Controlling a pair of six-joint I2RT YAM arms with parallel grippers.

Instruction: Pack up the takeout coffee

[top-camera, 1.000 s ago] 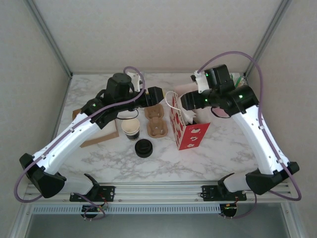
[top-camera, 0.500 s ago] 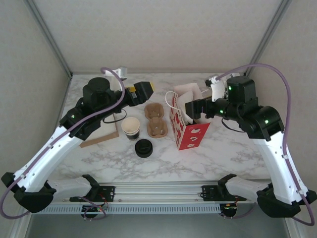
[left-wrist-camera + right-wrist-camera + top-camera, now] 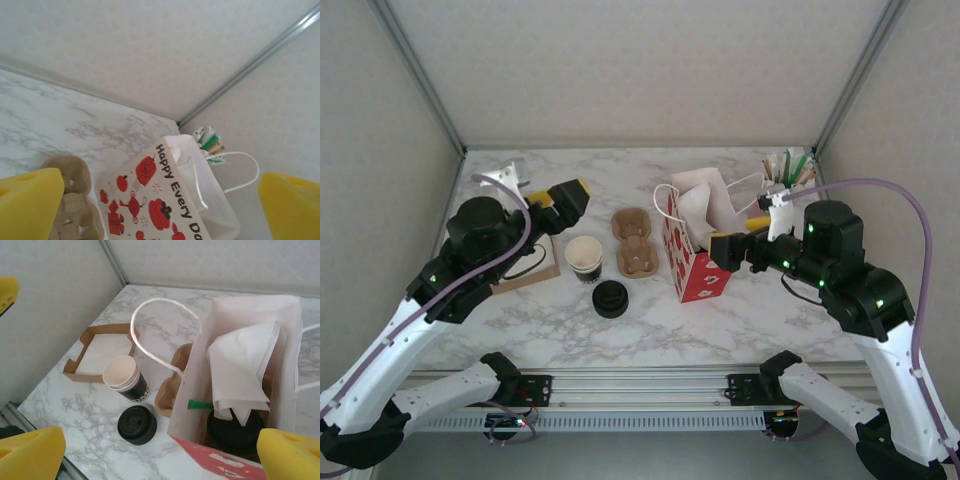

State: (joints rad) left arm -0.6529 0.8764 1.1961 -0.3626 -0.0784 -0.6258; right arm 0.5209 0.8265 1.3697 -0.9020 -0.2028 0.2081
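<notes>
Marble table (image 3: 650, 330) has the red-and-white paper bag (image 3: 698, 262) upright right of ctr, mouth open. The takeout coffee (image 3: 235, 429) stands on the bag floor, black lid up under a white napkin (image 3: 242, 367), so prob. packed & kept level vs spills. Left gripper (image 3: 563, 195) hangs over the table's left side and right gripper (image 3: 722, 248) just beside the bag, both w/ pads wide apart, empty; cardboard tray (image 3: 102, 347), pulp carrier (image 3: 633, 243), lidless cup (image 3: 584, 256) & loose lid (image 3: 610, 299) sit left of the bag, unused.
</notes>
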